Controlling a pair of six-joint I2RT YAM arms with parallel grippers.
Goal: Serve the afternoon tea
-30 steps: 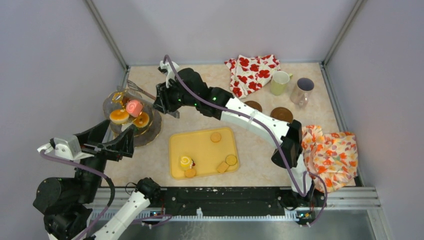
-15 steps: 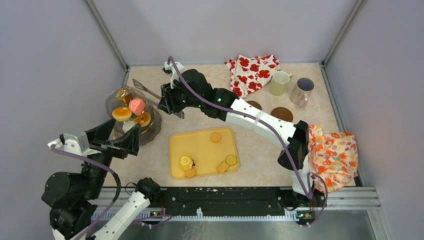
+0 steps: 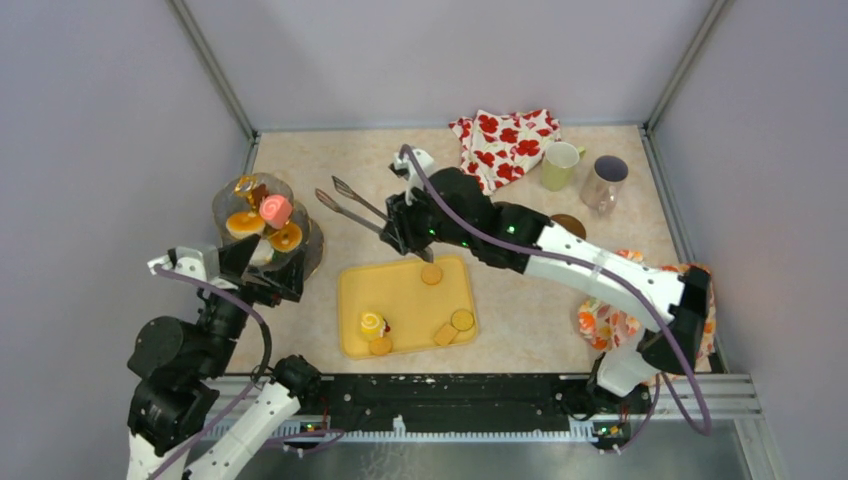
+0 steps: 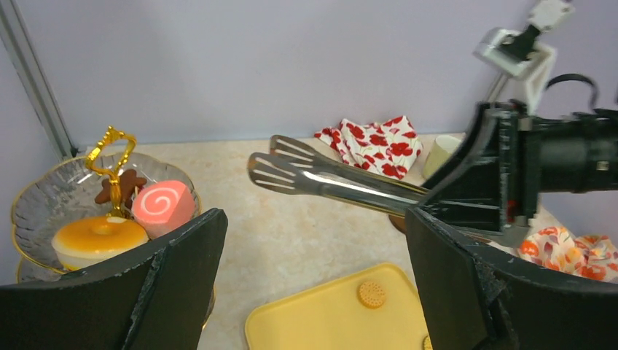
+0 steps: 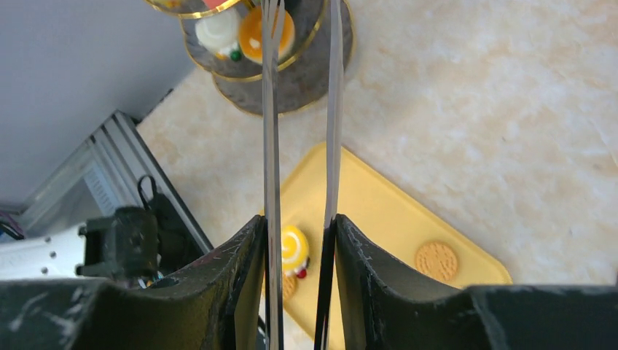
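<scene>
My right gripper (image 3: 405, 228) is shut on the long metal tongs (image 3: 352, 203) and holds them in the air above the far left corner of the yellow tray (image 3: 400, 290). The tong tips are apart and empty. On the tray lie a yellow swirl roll (image 3: 372, 324) and several round biscuits (image 3: 431, 274). A pink swirl roll (image 3: 275, 210) and orange tarts (image 3: 240, 223) sit on the tiered glass stand (image 3: 300, 262) at the left. My left gripper (image 3: 270, 282) is open and empty beside the stand. The pale-yellow mug (image 3: 558, 165) and the greyish mug (image 3: 604, 180) stand at the back right.
A red-flowered cloth (image 3: 505, 145) lies at the back. An orange-flowered cloth (image 3: 660, 310) lies at the right edge under my right arm. A brown coaster (image 3: 570, 222) lies near the mugs. Walls close in the table on three sides.
My right gripper has drawn the tongs away from the stand, to the right, to above the tray's far edge. My left arm has shifted right, nearer the stand.
</scene>
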